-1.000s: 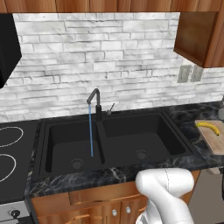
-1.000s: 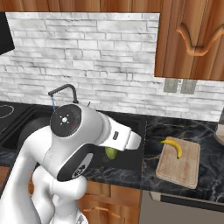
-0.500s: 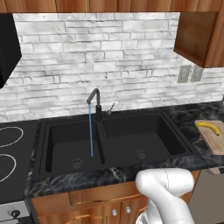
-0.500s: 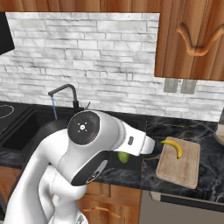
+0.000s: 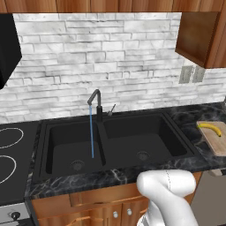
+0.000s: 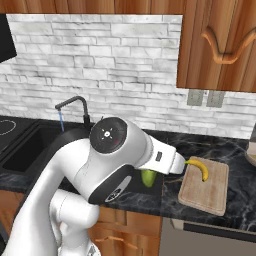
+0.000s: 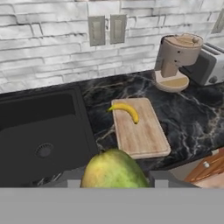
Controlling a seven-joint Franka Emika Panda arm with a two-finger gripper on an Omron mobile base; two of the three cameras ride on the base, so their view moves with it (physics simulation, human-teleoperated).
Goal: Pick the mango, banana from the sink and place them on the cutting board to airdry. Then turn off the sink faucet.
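My gripper (image 7: pixel 114 180) is shut on the mango (image 7: pixel 113 169), a yellow-green oval fruit that sits between the two fingertips at the bottom of the hand view. In the right base view the mango (image 6: pixel 148 177) peeks out green under the arm, over the right end of the sink. The banana (image 7: pixel 126 111) lies on the far end of the cutting board (image 7: pixel 142 135), right of the sink (image 7: pixel 39 127). A thin stream of water (image 5: pixel 92 132) runs from the black sink faucet (image 5: pixel 96 103) into the left basin of the sink (image 5: pixel 119 132).
A brown grinder-like appliance (image 7: pixel 175 61) and a toaster (image 7: pixel 205 65) stand on the dark marble counter behind the board. Wall outlets (image 7: pixel 107 29) sit above. A stove top (image 5: pixel 9 150) lies left of the sink. An upper cabinet (image 6: pixel 220 45) hangs over the board.
The arm has swung to the right, carrying the mango over the sink's right side toward the cutting board. Banana and water stream are unchanged.
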